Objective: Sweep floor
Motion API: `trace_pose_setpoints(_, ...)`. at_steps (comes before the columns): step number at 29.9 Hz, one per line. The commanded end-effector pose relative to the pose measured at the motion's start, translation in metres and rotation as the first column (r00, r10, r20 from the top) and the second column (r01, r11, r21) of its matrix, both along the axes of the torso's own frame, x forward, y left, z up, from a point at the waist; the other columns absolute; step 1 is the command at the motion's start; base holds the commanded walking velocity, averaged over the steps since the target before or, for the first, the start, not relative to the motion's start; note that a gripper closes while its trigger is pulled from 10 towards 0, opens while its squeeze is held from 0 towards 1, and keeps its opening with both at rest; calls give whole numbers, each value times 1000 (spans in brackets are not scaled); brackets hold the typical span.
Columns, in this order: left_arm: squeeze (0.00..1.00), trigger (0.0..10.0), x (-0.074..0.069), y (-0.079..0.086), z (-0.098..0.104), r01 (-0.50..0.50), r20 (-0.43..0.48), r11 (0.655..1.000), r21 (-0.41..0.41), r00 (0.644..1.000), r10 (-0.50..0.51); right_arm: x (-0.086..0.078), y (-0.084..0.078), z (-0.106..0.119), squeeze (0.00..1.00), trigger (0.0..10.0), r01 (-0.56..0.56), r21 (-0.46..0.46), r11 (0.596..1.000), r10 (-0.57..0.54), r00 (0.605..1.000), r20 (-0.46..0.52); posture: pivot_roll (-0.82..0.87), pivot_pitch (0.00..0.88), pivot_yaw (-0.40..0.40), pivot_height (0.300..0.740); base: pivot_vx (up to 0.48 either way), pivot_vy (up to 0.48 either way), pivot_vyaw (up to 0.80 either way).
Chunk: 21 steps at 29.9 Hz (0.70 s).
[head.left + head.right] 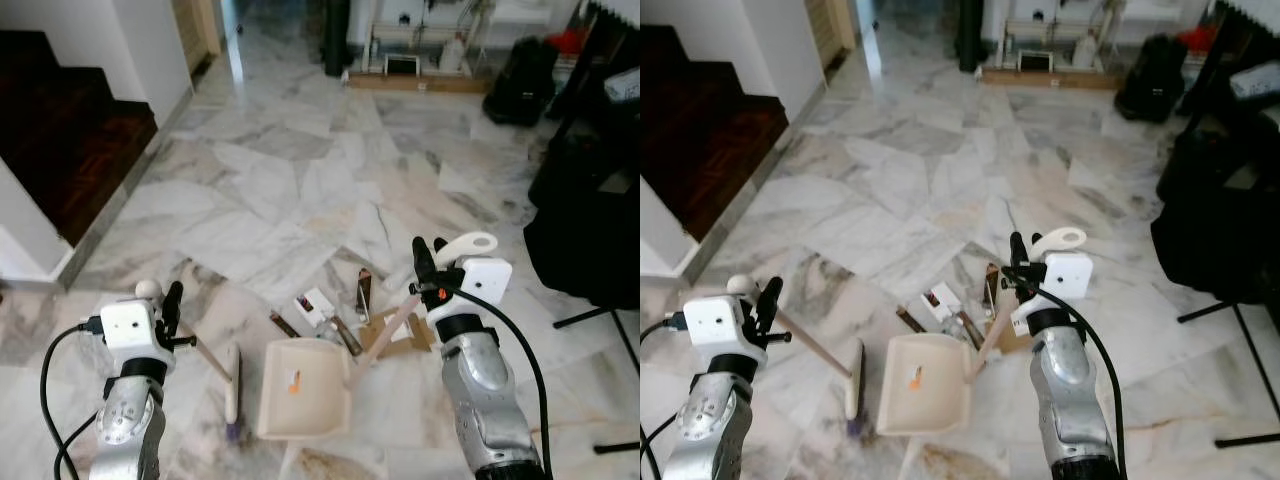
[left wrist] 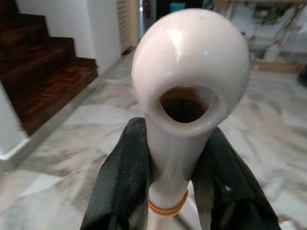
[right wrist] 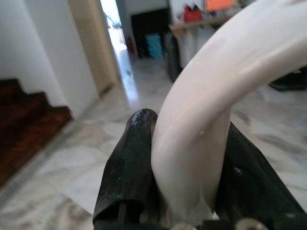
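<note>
My left gripper (image 1: 170, 303) is shut on the cream broom handle (image 2: 184, 91), just below its rounded end with a hole. The handle slants down to the broom head (image 1: 233, 392), which rests on the marble floor (image 1: 260, 190). Beside it lies a cream dustpan (image 1: 303, 392) with a small orange scrap (image 1: 293, 380) inside. My right gripper (image 1: 428, 262) is shut on the dustpan's long handle (image 3: 201, 124), under its looped top. Litter lies just beyond the pan: a white wrapper (image 1: 316, 305), a dark strip (image 1: 363, 293) and brown cardboard pieces (image 1: 398, 335).
Dark wooden stairs (image 1: 60, 130) and a white wall stand at the left. Black bags (image 1: 585, 235) and a black stand leg (image 1: 600, 315) crowd the right. A shelf (image 1: 420, 62) and another black bag (image 1: 520, 80) sit at the back.
</note>
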<state>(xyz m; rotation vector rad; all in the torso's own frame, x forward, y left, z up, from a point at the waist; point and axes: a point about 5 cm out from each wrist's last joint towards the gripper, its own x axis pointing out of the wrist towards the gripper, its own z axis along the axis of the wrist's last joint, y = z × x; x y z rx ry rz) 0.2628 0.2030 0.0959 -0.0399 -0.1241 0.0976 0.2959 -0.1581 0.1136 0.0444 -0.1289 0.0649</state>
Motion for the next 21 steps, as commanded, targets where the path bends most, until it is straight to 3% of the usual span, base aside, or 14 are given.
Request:
trace_pose_setpoints(1,0,10000,0,5,9,-7,43,1000,13,999,7,4,4,14,0,10000,-12,-13,1000,13,998,60,1,87,25,740,326,0,0)
trace_pose_setpoints(6,0,10000,0,4,9,-7,43,1000,12,999,6,5,4,14,0,10000,-13,0,1000,13,999,47,0,87,24,740,329,0,0)
trace_pose_setpoints(10,0,10000,0,3,8,-3,42,1000,12,999,3,5,4,14,0,10000,-17,1,1000,17,998,52,-4,82,26,740,328,0,-800)
trace_pose_setpoints(21,0,10000,2,2,10,13,53,1000,18,999,-14,5,5,16,0,10000,-18,4,1000,18,997,68,-7,59,31,740,328,0,0)
